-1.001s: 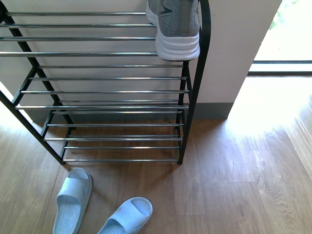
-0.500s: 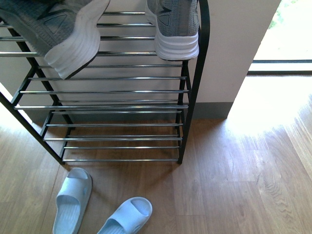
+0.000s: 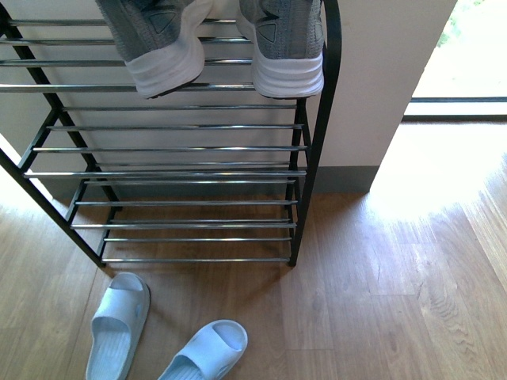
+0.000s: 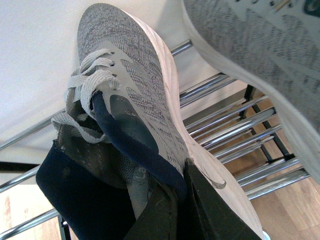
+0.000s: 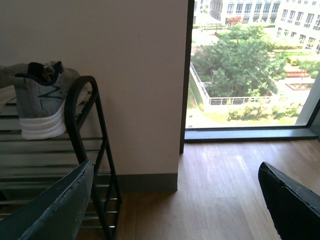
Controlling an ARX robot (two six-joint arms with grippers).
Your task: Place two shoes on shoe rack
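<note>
Sneaker (image 4: 145,100) clamped in left hand (image 4: 150,205) at collar; over rack (image 3: 174,149)

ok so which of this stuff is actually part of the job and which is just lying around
Part of the job:
grey sneaker, gripped by the left tool
second grey sneaker, resting on the shoe rack

Just there:
pale blue slides on the floor
window
right tool, open and empty

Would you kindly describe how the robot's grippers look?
The right gripper has two broad, flat fingers, matte black-grey with slightly rough edges. The left gripper has similar dark fingers. No cables or markings show.
</note>
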